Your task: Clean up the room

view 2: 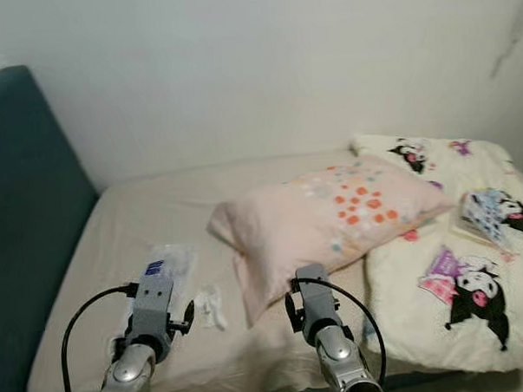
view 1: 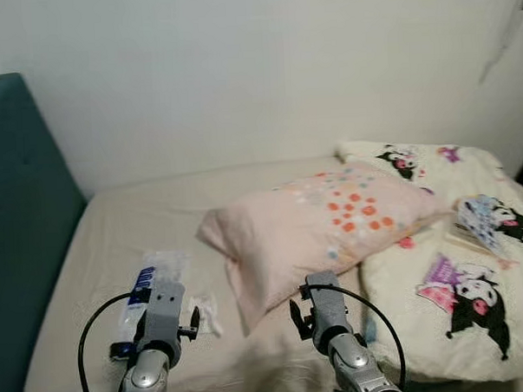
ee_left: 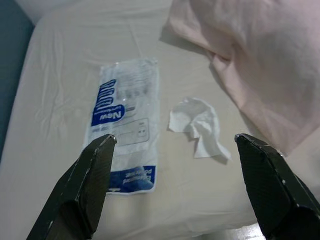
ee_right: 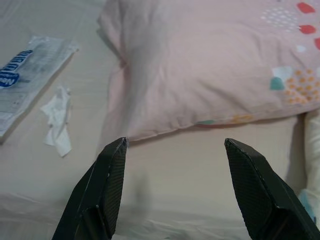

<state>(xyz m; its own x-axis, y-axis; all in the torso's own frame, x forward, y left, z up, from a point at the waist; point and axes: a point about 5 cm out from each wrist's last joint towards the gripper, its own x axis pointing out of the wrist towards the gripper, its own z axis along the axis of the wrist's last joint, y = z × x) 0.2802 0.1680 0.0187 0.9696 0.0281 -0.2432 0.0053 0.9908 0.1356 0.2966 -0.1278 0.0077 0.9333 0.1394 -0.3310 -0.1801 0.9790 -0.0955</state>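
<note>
Your left gripper [ee_left: 172,187] hovers with fingers spread wide over the bed's near edge, and the crumpled tissue [ee_left: 197,126] lies just ahead of it, between the fingers' line of reach, with the plastic wrapper [ee_left: 125,120] beside it toward the outer finger, its long axis running away from you. Your right gripper [ee_right: 175,187], also spread and holding nothing, faces the pink pillow [ee_right: 210,65], so the left arm looks nearer the litter.

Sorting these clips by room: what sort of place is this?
Most likely a bedroom: a bed with a teal headboard, a pink pillow and a cartoon-print quilt against a plain wall.
</note>
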